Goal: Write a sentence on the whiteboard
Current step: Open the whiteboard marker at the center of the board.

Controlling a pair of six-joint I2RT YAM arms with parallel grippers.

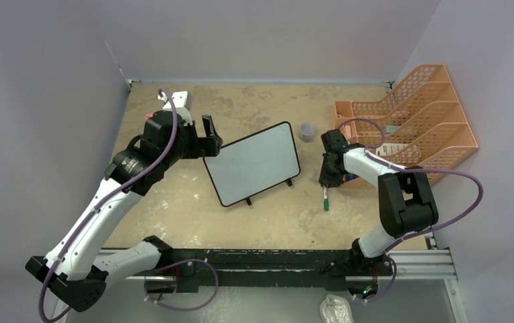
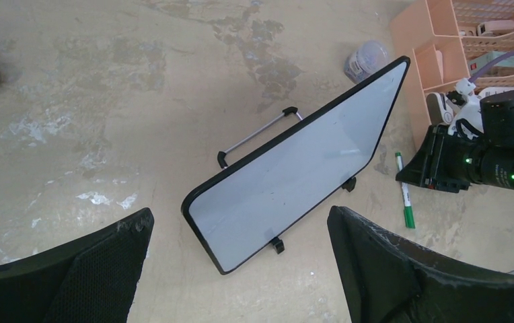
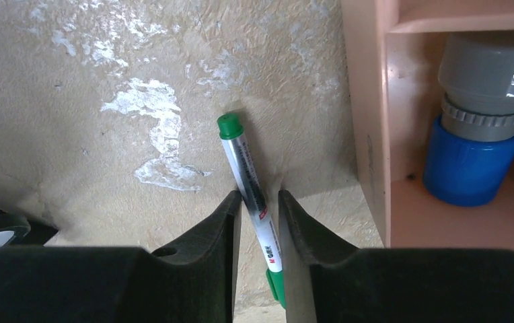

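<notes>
Left to right. The left end effector (image 1: 210, 138) hovers at the left edge of the whiteboard (image 1: 254, 161) with its jaws spread wide and nothing between them. This is probably a standby pose from which it can steady the board. Its fingers (image 2: 86, 269) are matt black with a fine textured pad.

The whiteboard stands near the middle of the tabletop (image 1: 241, 101). It is tilted back on two small black feet and a thin wire stand, so its face is angled up towards the arms for writing. The face is a smooth, glossy white rectangle with rounded corners and a thin black frame. It is blank, with no sentence on it yet.

Just beyond its right corner sits a small translucent jar (image 1: 306, 131).

To the right of the board, the marker (image 1: 325, 200) lies flat on the mottled, scuffed beige surface. It has a slim white barrel, printed, with green ends. The right end effector (image 1: 326, 176) points down over it, its jaws narrowed to either side of the barrel. The wrist view leaves a sliver of gap on one side, so whether the pinch is firm cannot be told.

At far right stands an orange perforated plastic rack (image 1: 409, 121). One of its bays holds a blue-and-grey bottle (image 3: 476, 134).
</notes>
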